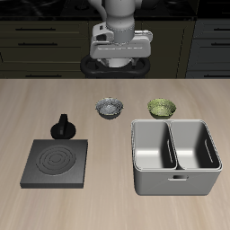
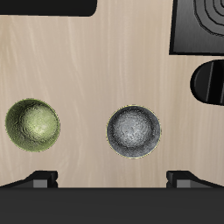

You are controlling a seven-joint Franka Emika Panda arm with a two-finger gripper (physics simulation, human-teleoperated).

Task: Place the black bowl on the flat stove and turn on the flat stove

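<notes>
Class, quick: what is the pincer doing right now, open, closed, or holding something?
Pincer: open, holding nothing, high up behind the black bowl.

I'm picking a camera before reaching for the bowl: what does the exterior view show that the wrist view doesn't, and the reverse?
Exterior only: the whole table and the arm above it.
Wrist only: the hand's fingertips, spread open, with the black bowl close in front of them.
Both: the black bowl, the olive-green bowl, and the grey two-compartment tray and the flat stove, both cut off in the wrist view.
</notes>
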